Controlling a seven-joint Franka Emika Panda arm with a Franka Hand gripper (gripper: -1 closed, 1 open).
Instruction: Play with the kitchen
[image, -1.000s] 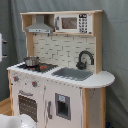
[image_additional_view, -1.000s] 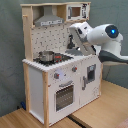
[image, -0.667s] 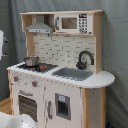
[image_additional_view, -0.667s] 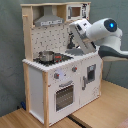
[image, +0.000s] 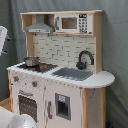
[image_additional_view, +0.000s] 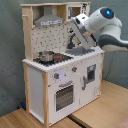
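The kitchen (image: 60, 95) is a tall white and pale-wood toy with a grey hood (image: 40, 25) and a small microwave (image: 73, 23) on top. A steel pot (image: 31, 61) sits on the red-ringed hob (image: 45, 66), beside the grey sink (image: 75, 73) and black tap (image: 85, 59). Below are knobs (image: 35, 84) and the oven door (image: 28, 106). In the second exterior view the white arm (image_additional_view: 102, 25) reaches in from the second exterior view's right. Its gripper (image_additional_view: 76, 41) overlaps the kitchen (image_additional_view: 55, 85) near the sink.
White arm parts show at the first exterior view's left edge (image: 3, 40) and lower left corner (image: 15, 121). A grey curtain (image: 115, 45) hangs behind the kitchen. The kitchen stands on a wooden tabletop (image_additional_view: 107, 107).
In the second exterior view the arm has shifted a little up and left, further across the kitchen's upper right. The kitchen and pot have not moved.
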